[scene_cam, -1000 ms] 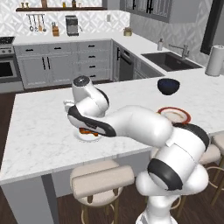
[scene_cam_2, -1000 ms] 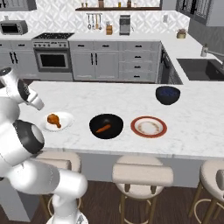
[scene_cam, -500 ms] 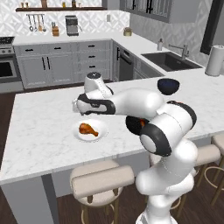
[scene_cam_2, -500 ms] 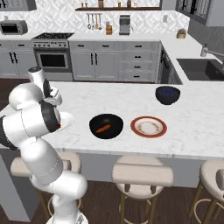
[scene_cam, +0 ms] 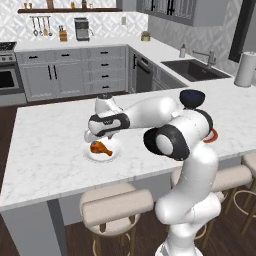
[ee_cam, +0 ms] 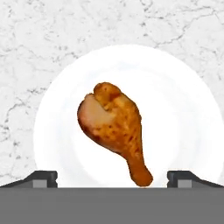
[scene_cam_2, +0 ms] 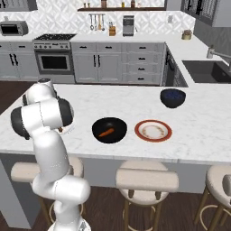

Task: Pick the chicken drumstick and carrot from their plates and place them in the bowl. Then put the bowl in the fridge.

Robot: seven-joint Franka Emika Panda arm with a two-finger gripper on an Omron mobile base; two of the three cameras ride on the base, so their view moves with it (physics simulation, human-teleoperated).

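Here we see the gripper (scene_cam: 91, 136) hanging directly above the white plate (scene_cam: 116, 150) at the left end of the marble surface (scene_cam: 45, 150). Looking down through the hand camera, the chicken drumstick (ee_cam: 115, 129) lies in the middle of that plate (ee_cam: 183, 127), its fat end pointing away from the jaws and its bone tip toward them. The two fingertips (ee_cam: 42, 177) stand wide apart, one at each side of the plate, and hold nothing. From the right base camera we find the carrot (scene_cam_2: 106, 132) already lying inside the black bowl (scene_cam_2: 109, 130), which sits just left of the red-rimmed plate (scene_cam_2: 153, 131). That plate carries no food. A smaller dark blue bowl (scene_cam_2: 173, 97) stands farther back and to the right on the same surface.
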